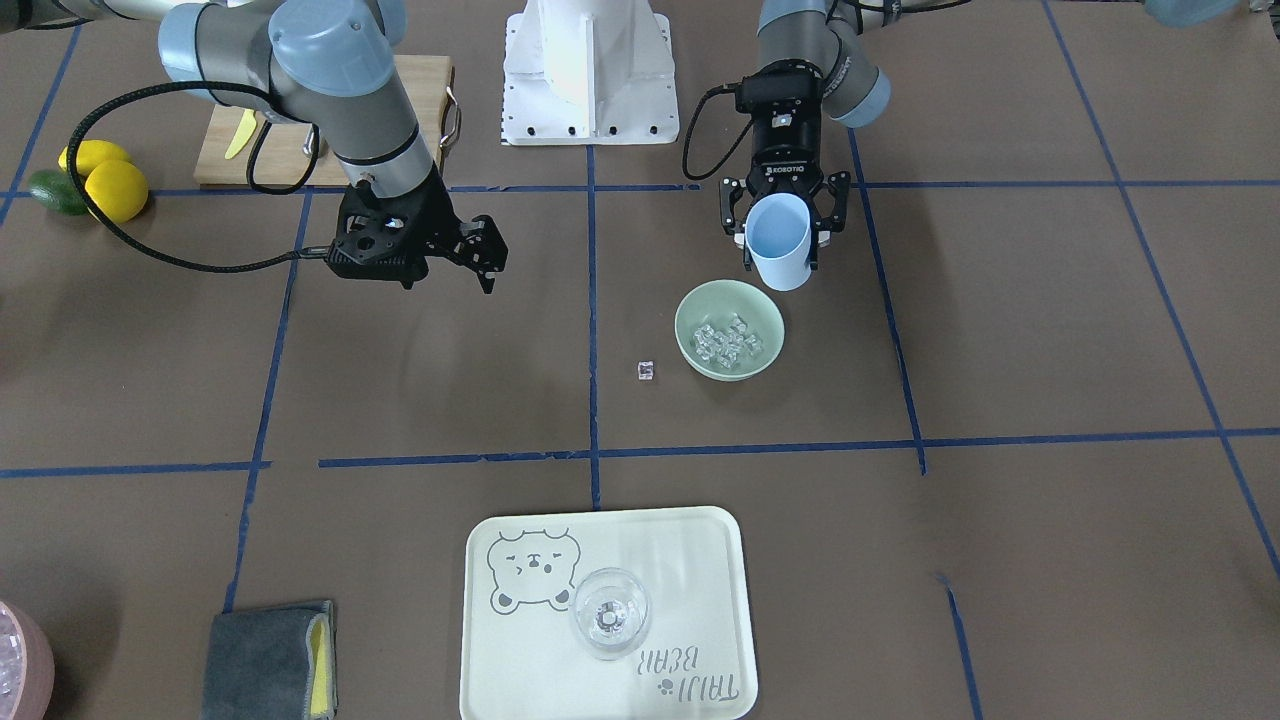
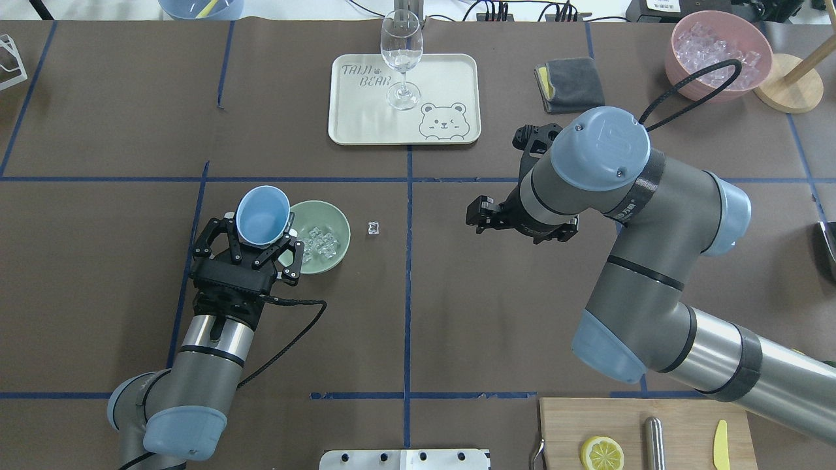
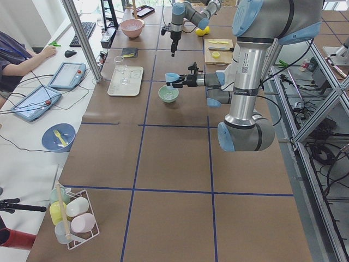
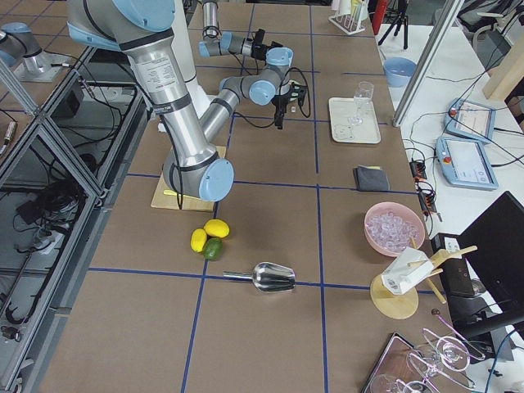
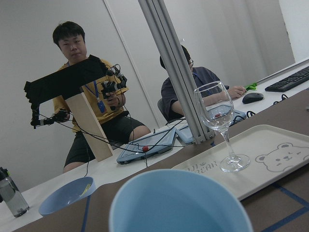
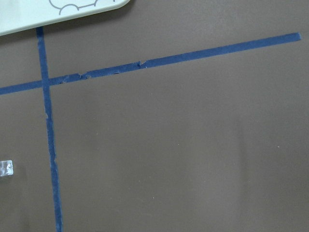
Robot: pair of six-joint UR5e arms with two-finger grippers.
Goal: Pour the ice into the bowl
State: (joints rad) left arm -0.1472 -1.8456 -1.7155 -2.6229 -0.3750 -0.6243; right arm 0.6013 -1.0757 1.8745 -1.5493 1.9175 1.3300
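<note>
The brown table [image 2: 98, 274] is gridded with blue tape. The right arm [image 2: 653, 261] reaches in from the near right and hangs over the middle right. Its gripper [image 1: 446, 270] points down with the fingers apart and nothing between them. The left arm [image 2: 209, 352] comes in from the near left. Its gripper [image 1: 780, 250] is clamped on a blue cup [image 2: 262, 215], a finger on either side. It holds the cup off the table, mouth up, just by the near left rim of the bowl [image 2: 339, 222]. A pale tray [image 2: 450, 78] with a bear drawing lies at the far middle. A wooden board [image 2: 575, 418] lies at the near right with a lemon slice [image 2: 601, 452] on it. A pink bowl [image 2: 682, 81] of clear cubes sits in the far right corner. The mint-green bowl stands on the table left of the centre tape line. A grey cloth [image 2: 575, 75] lies just right of the tray. A wine glass [image 2: 401, 59] stands upright on the tray's far half. Two lemons [image 1: 118, 190] and a green fruit [image 1: 55, 192] lie together right of the board. The ice [image 1: 728, 342] is piled inside the bowl. One stray cube [image 1: 646, 370] lies on the table just right of the bowl, not touching it.
</note>
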